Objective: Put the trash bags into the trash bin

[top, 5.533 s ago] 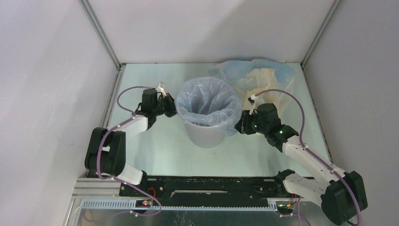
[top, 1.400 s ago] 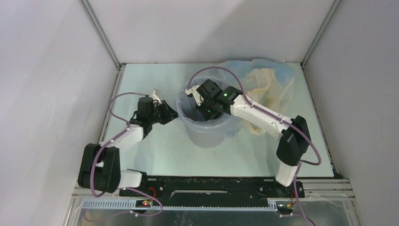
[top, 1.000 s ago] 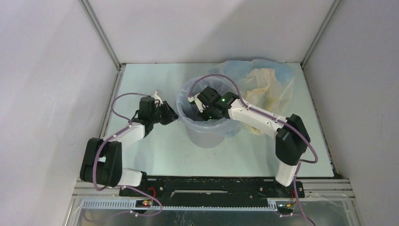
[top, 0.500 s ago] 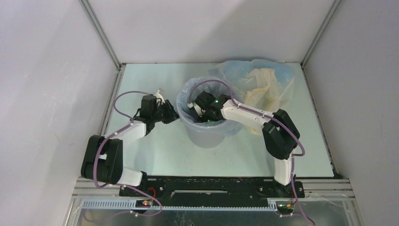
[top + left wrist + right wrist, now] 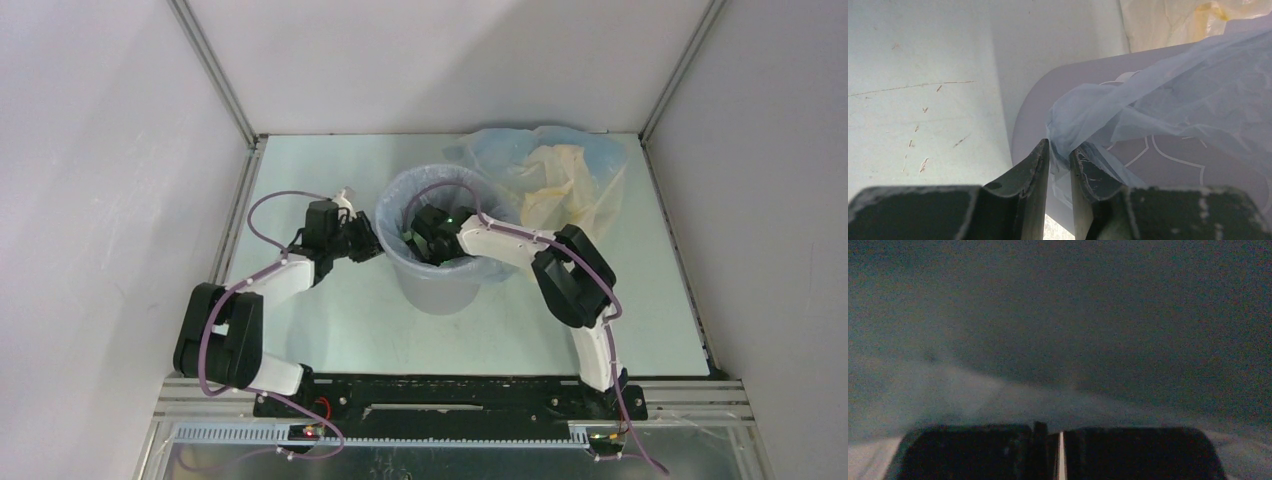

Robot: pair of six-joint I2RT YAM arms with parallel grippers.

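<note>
The bin (image 5: pixel 438 288) is placed upright near the middle of the surface (image 5: pixel 330 330). A blue-grey bag (image 5: pixel 392 200) is fitted inside it, with the film folded out over the rim. The left tool (image 5: pixel 366 243) is positioned against the bin's left side. In the left wrist view its fingers (image 5: pixel 1037 165) are seen clenched on a fold of the bag's edge, just outside the bin wall. The right tool (image 5: pixel 416 243) is lowered into the mouth of the bin. Its jaws are fully clenched, and nothing is seen between them in the dark right wrist view. A cream-yellow bag (image 5: pixel 560 170) and a pale blue bag (image 5: pixel 490 150) are heaped together on the surface, just behind the bin to the right.
</note>
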